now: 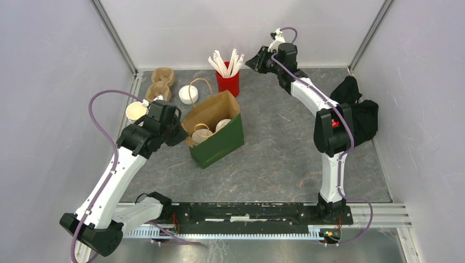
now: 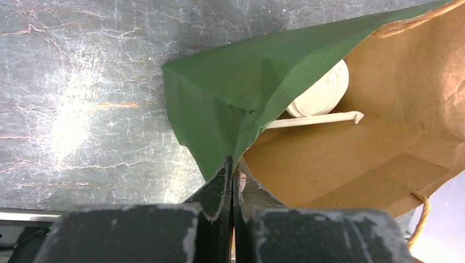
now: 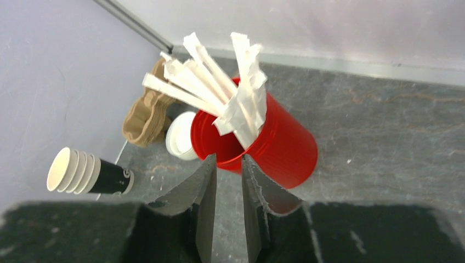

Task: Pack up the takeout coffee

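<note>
- A grey marbled table [image 1: 285, 159] fills the floor of a white-walled booth. My two arms reach up from the bottom edge of the top view.
- My left pincer [image 2: 232, 164] is clamped tight on the corner rim of the green paper bag [image 2: 219, 93]. I judge this grip props its mouth wide for loading.
- Inside the bag, at upper right of my left wrist view, sits a coffee cup [image 2: 323, 93] with only its white lid showing. A wrapped straw [image 2: 312, 119] lies just beside it.
- In the top view a second cup [image 1: 202, 135] seems to sit next to it under the twine handle, though I cannot be sure.
- At top centre, my right pincer [image 3: 229, 160] hangs just before the red holder [image 3: 279, 148]. Its jaws are narrowly parted with nothing between them, probably there for one of the wrapped straws [image 3: 219, 87].
</note>
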